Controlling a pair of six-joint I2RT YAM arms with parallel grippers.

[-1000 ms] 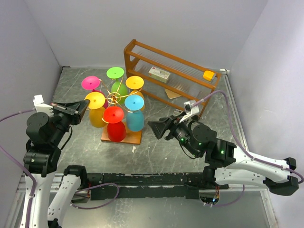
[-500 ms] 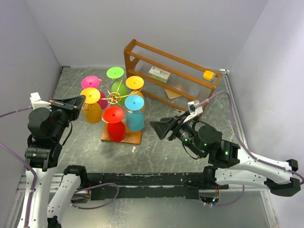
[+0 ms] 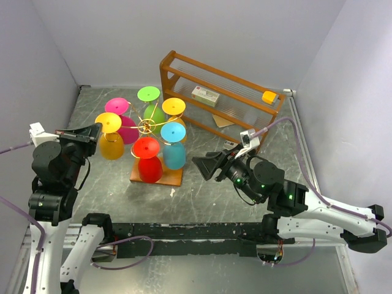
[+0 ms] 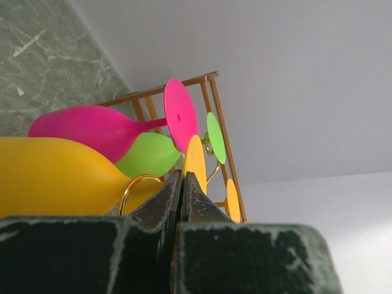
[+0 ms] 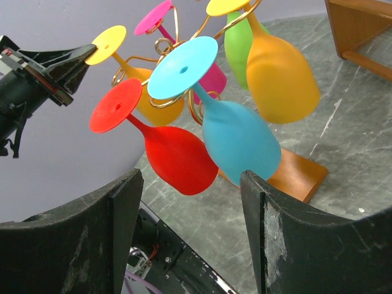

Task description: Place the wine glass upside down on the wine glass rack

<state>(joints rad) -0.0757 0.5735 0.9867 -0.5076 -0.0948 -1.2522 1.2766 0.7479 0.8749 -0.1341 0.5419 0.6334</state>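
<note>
The wine glass rack (image 3: 147,127) is a gold wire stand on a flat wooden base (image 3: 173,177). Pink, green, orange, blue and red glasses hang upside down on it. My left gripper (image 3: 98,128) is shut on the foot disc of a yellow wine glass (image 3: 111,146), upside down at the rack's left side. In the left wrist view the gripper (image 4: 182,174) pinches the disc's edge (image 4: 195,160), and a gold curl (image 4: 136,182) sits by the stem. My right gripper (image 3: 199,164) is open and empty, right of the rack, facing it (image 5: 191,180).
A brown wooden shelf (image 3: 184,64) stands behind and right of the rack, holding a white box (image 3: 205,95) and a yellow block (image 3: 268,97). Grey walls close in the table on the left, back and right.
My left gripper has moved left with the yellow glass, away from the rack's centre. The right arm has barely moved.
</note>
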